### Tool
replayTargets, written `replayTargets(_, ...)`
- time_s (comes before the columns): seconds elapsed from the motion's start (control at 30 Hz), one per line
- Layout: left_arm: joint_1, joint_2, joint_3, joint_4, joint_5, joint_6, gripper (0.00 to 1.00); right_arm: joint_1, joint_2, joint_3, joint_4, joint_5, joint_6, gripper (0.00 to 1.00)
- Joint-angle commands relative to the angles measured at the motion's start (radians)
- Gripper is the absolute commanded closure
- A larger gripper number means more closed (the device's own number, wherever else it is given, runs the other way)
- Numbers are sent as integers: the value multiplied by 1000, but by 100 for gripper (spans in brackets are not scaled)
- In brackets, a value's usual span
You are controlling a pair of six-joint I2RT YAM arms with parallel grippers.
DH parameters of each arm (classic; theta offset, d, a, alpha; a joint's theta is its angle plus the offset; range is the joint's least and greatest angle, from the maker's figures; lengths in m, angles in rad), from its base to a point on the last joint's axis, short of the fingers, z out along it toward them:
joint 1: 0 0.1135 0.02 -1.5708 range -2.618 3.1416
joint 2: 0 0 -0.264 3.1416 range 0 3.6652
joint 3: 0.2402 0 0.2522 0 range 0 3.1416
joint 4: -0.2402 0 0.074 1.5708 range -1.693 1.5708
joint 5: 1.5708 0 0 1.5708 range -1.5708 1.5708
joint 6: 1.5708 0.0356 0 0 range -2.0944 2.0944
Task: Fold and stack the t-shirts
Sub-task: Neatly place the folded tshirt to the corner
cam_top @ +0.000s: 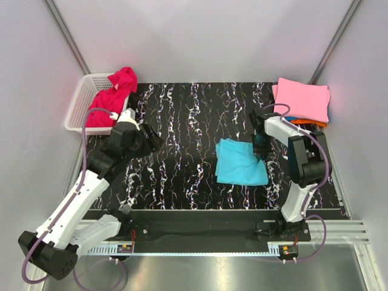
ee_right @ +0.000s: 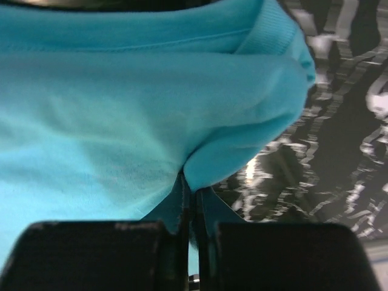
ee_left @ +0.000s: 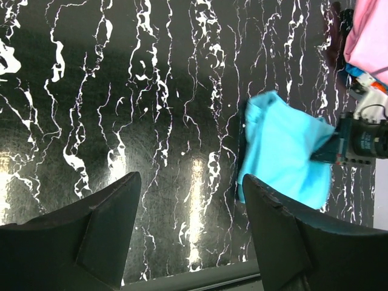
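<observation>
A folded turquoise t-shirt [cam_top: 239, 162] [ee_left: 282, 151] [ee_right: 121, 109] lies right of centre on the black marbled table. My right gripper [cam_top: 262, 145] [ee_right: 195, 200] is shut on the cloth at its right edge, a small fold bulging just above the pinched fingertips. A folded pink t-shirt [cam_top: 302, 98] [ee_left: 370, 36] lies on an orange one [cam_top: 310, 123] at the back right. A magenta-red t-shirt [cam_top: 112, 97] hangs crumpled over the basket. My left gripper [cam_top: 154, 142] [ee_left: 191, 179] hovers open over bare table to the left, holding nothing.
A white lattice basket [cam_top: 77, 106] stands at the back left, off the table's corner. Grey walls close in the back and both sides. The black marbled table [cam_top: 182, 121] ends at a metal rail along the near edge.
</observation>
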Motion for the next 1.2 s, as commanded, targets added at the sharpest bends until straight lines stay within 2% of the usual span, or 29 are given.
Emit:
replayTargets(0.0,0,-23,14,13,-14,34,27,-72,-24,-2,-21,136,-2,100)
replayTargets(0.57,1,20,34,13,-38,54,25,-369,166,210,10,432,-19,100)
replayTargets(0.8,1,74,66,13,-25,82,24,-478,183,243,69,533,4,100)
replayTargets(1.17,1,114,113,10,-23,91,23,-523,301,457,85,625,-34,100)
